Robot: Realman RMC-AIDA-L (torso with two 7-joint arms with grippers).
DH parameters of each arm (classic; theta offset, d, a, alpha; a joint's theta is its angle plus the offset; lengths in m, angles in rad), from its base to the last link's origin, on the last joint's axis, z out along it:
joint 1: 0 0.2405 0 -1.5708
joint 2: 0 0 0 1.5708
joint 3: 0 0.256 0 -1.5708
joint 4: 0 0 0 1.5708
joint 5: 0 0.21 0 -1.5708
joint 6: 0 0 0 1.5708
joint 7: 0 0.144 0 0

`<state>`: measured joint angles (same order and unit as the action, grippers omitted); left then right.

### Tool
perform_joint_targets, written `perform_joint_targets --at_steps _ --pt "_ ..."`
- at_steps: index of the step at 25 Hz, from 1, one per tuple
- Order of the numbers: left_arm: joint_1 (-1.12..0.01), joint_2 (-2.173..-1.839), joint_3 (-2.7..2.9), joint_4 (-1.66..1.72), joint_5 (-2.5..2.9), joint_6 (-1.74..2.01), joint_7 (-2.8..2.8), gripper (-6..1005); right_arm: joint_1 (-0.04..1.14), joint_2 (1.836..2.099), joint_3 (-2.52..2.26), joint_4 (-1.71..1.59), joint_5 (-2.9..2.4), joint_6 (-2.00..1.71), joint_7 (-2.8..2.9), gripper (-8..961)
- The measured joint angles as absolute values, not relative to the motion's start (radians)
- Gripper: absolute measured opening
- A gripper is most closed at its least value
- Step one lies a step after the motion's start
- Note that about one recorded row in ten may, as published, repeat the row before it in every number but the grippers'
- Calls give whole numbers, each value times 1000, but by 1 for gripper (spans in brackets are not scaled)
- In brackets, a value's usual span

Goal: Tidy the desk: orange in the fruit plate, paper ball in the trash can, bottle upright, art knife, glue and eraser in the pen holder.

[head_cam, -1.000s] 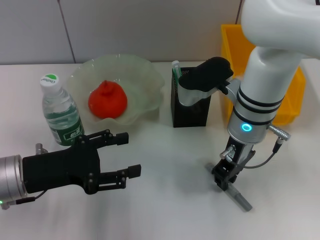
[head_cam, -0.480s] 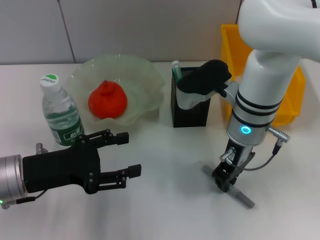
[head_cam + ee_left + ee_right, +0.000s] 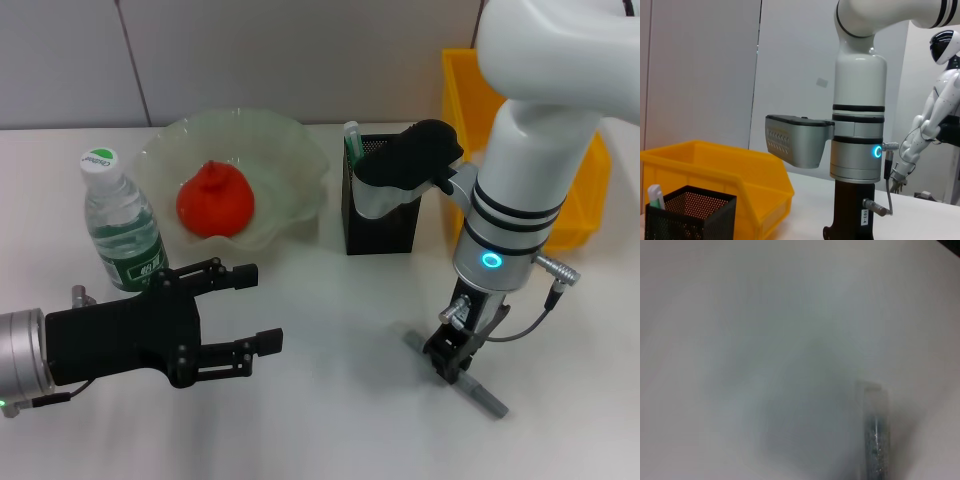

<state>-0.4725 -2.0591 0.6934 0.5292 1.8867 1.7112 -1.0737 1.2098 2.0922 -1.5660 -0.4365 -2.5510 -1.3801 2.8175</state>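
Right hand [image 3: 455,362] is down on the desk [image 3: 330,400] at near right, fingers clamped across the middle of the art knife [image 3: 487,399]. I see the grey bar lying flat, slanting from upper-left to lower-right, both ends sticking out past the fingers. Right wrist view is close to the desk surface and shows only one blurry end of the art knife [image 3: 874,440].

Left hand [image 3: 215,320] hovers at near left, fingers spread apart, holding nothing, pointing right.

Bottle [image 3: 120,225] stands upright at left, white cap on, just behind the left hand. Orange [image 3: 214,199] sits inside the fruit plate [image 3: 290,160], far centre-left. Pen holder [image 3: 385,225] stands just right of the fruit plate, with the glue [image 3: 352,138] poking up from its far-left corner; a dark part of the right arm overlaps its top. Trash can [image 3: 468,85] is at far right, partly hidden by the right arm. Left wrist view shows the pen holder [image 3: 690,215] in front of the trash can [image 3: 715,170], glue [image 3: 655,196] tip visible. I can't see the eraser or paper ball.
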Motion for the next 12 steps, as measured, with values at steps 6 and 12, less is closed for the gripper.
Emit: perform_joint_targets --at_steps 6,12 --pt "-471 -2057 693 529 1887 1712 -1074 812 1128 2084 -1556 -623 -2549 -1426 2817 138" --pt "-466 -2057 693 529 1887 1712 -1074 813 954 2082 -1412 -950 -2541 -1469 2681 136"
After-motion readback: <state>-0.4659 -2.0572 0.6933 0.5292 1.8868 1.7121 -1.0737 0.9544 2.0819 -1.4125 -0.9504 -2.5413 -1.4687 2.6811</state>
